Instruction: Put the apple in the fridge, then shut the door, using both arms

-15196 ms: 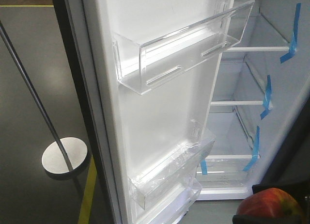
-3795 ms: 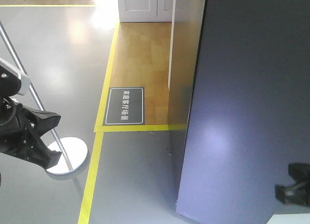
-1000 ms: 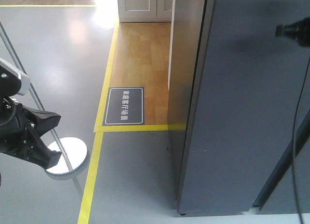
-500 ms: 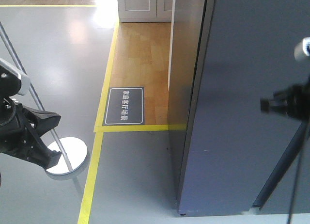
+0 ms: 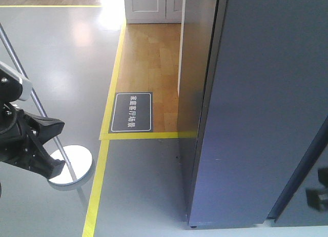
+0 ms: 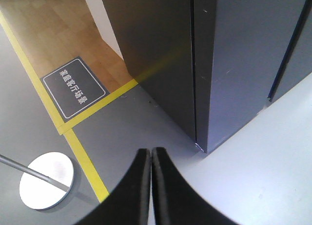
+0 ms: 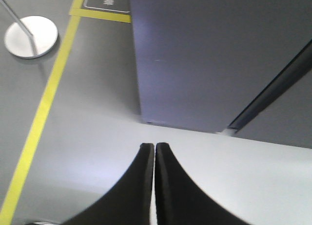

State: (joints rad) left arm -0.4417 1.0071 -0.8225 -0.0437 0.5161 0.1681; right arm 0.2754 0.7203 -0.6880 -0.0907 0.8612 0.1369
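The fridge [image 5: 197, 93] stands at the right, dark grey, with its door [image 5: 266, 103] shut flat against it. The apple is out of view. In the left wrist view my left gripper [image 6: 150, 151] is shut on nothing, hanging over the grey floor in front of the fridge's near corner [image 6: 202, 144]. My left arm [image 5: 31, 144] shows at the left edge, well away from the fridge. My right gripper [image 7: 154, 146] is also shut and empty, low in front of the door [image 7: 209, 54]. It appears as a dark blur [image 5: 318, 193] at the bottom right.
A round metal stand base [image 5: 70, 165] with a slanted pole sits on the floor at the left. Yellow tape [image 5: 97, 196] runs along the floor past a dark floor sign [image 5: 132, 112]. A second dark panel [image 5: 307, 216] adjoins the door on the right.
My right gripper has dropped from in front of the door's upper part to the bottom right corner. The door was open earlier and is now shut, and the left arm has moved.
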